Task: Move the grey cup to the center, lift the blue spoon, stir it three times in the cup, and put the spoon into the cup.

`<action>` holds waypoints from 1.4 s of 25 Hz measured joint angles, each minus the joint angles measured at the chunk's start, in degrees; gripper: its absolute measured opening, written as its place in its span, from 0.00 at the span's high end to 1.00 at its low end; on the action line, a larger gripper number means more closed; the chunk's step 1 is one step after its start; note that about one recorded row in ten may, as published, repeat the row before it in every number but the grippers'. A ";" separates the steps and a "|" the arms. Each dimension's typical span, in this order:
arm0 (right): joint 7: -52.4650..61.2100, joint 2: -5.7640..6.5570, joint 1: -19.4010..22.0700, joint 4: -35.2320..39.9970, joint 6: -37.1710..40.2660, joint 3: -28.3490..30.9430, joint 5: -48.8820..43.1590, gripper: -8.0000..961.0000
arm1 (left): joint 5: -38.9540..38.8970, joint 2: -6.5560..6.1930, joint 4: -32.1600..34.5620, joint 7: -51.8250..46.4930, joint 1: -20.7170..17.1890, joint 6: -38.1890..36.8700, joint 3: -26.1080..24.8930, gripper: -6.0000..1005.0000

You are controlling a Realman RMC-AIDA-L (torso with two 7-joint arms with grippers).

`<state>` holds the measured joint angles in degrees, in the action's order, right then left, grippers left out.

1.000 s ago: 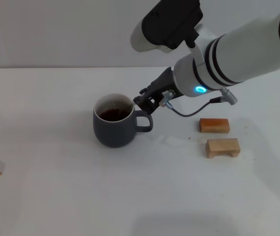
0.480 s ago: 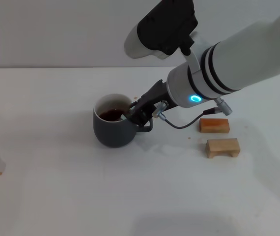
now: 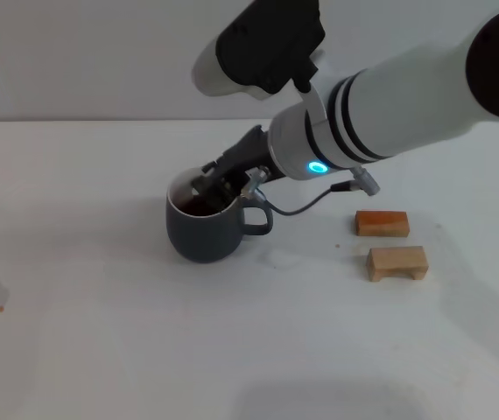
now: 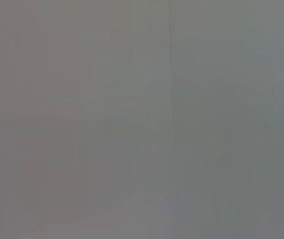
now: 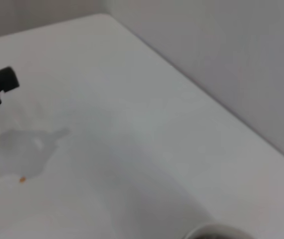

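The dark blue-grey matte ceramic mug (image 3: pixel 204 225), white inside with dark liquid, stood on the white counter (image 3: pixel 101 332) near its middle, so the centring step looked done. The right gripper (image 3: pixel 207 186) reached over the rim into its mouth; whether it was closed, or held the blue spoon, could not be told. Stirring seemed under way. Two tan wooden blocks (image 3: pixel 393 243) lay close together. The left arm was out of sight.

Right gripper (image 3: pixel 210 188) over grey cup (image 3: pixel 204 229), wooden blocks (image 3: pixel 396 262) well right.
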<state>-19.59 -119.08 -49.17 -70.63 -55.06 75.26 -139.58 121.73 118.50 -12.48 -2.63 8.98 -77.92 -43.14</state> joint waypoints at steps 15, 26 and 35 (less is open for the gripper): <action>-0.01 -0.03 1.77 -0.25 3.65 -0.41 1.42 0.78 | 0.00 -0.03 -0.03 -0.02 -0.37 -0.14 -0.11 1.00; -4.47 0.21 8.92 -5.43 14.92 1.02 -1.00 0.67 | 0.00 -0.03 -0.11 -0.07 -0.39 -0.25 0.02 1.00; -17.09 0.00 35.82 -6.12 74.51 -12.30 -4.05 0.66 | 0.00 -0.03 -0.10 -0.09 -0.67 -0.40 -0.27 1.00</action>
<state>-36.68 -119.08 -13.35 -76.75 19.45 62.96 -143.63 121.73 118.48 -12.58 -2.73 8.32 -78.32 -43.41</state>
